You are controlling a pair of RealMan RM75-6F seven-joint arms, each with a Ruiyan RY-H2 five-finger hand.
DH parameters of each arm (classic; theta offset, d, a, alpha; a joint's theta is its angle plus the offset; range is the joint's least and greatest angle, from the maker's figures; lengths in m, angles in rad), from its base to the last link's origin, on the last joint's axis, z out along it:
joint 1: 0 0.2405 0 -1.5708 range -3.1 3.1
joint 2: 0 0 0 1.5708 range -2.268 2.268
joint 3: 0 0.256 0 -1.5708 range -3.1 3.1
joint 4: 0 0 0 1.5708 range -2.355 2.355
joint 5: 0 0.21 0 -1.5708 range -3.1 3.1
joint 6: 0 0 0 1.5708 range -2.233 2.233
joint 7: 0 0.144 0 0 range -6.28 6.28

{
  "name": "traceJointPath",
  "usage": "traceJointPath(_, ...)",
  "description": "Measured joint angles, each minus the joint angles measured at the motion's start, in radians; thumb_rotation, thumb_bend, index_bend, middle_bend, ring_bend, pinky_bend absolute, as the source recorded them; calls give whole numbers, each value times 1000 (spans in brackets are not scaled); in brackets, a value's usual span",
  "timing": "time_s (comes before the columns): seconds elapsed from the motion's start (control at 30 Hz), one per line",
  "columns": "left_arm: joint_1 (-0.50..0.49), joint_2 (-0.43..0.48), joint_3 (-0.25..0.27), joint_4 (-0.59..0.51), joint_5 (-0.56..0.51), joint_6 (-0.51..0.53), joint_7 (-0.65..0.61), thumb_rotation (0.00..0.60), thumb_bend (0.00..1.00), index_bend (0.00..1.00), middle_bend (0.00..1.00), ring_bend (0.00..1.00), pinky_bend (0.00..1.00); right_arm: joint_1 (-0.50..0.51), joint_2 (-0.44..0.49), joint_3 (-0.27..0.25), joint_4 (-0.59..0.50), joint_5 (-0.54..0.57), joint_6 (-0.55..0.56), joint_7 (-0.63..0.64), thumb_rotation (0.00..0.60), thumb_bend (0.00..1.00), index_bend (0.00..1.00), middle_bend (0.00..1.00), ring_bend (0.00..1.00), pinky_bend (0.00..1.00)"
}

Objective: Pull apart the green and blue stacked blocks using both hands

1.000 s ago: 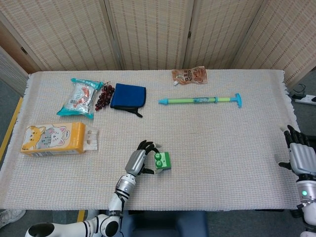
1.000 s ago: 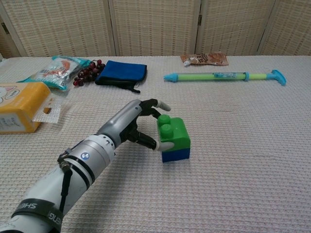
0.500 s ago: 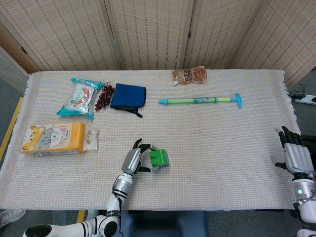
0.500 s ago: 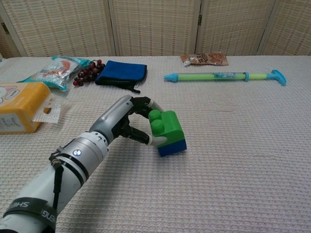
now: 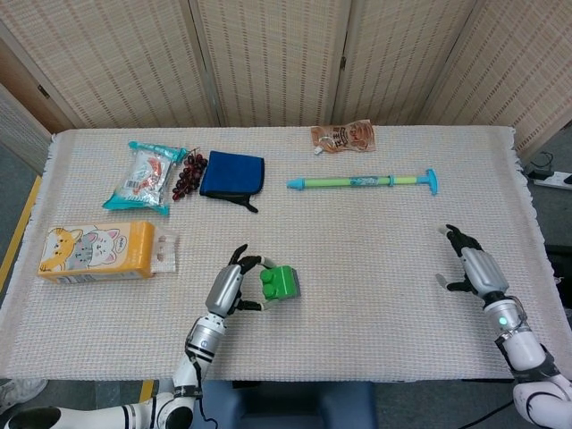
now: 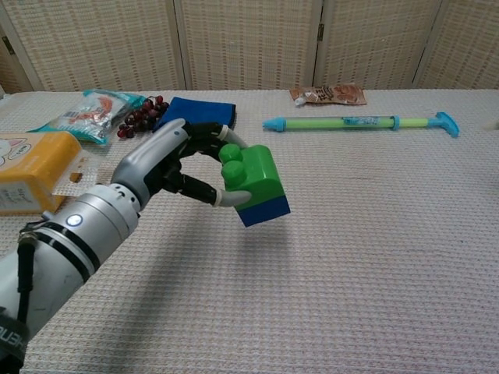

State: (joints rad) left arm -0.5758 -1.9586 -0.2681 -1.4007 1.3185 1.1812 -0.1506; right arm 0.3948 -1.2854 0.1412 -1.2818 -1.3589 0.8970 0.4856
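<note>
The stacked blocks [image 6: 256, 185], a green brick on a thinner blue one, hang tilted above the cloth in the chest view; the head view shows the blocks [image 5: 279, 282] near the table's front middle. My left hand [image 6: 181, 162] grips them from the left, thumb on the near side and fingers on the far side; the same left hand [image 5: 229, 288] shows in the head view. My right hand [image 5: 472, 268] hovers over the right side of the table, fingers spread, holding nothing, well away from the blocks. The chest view does not show it.
A green and blue toy pump [image 5: 362, 181] lies across the back middle, a snack pouch [image 5: 343, 136] behind it. A blue cloth [image 5: 232, 175], grapes [image 5: 189, 174] and a snack bag [image 5: 145, 176] sit back left. An orange cat box [image 5: 96, 251] lies at the left edge.
My left hand has closed on the blocks and lifted them off the cloth, moving slightly left. My right hand has swung in from the table's right edge toward the middle.
</note>
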Motion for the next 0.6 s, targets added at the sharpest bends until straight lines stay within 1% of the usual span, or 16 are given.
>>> traceJointPath(0.2, -12, 10, -29, -8, 15, 22, 3, 600, 564, 513, 813, 323, 0, 107, -76, -37, 73, -138, -80, 409, 600, 397, 0, 0, 0, 0)
traceJointPath(0.23, -14, 12, -33, -9, 16, 24, 3, 600, 565, 513, 813, 323, 0, 132, -94, -48, 94, -168, -92, 491, 600, 397, 0, 0, 0, 0)
traceJointPath(0.33, -20, 17, -45, -10, 18, 32, 0, 600, 564, 511, 813, 323, 0, 208, -144, -82, 152, -247, -119, 677, 600, 397, 0, 0, 0, 0)
traceJointPath(0.43, -27, 17, -57, 6, 19, 40, -1, 600, 565, 510, 813, 323, 0, 301, -204, -118, 215, -320, -136, 813, 600, 397, 0, 0, 0, 0)
traceJointPath(0.53, -35, 16, -69, 20, 13, 43, 0, 600, 565, 511, 813, 323, 0, 370, -259, -149, 258, -365, -135, 904, 600, 397, 0, 0, 0, 0)
traceJointPath(0.6, -38, 15, -72, 27, 11, 47, 3, 600, 565, 512, 813, 323, 0, 397, -285, -162, 278, -380, -126, 945, 600, 397, 0, 0, 0, 0)
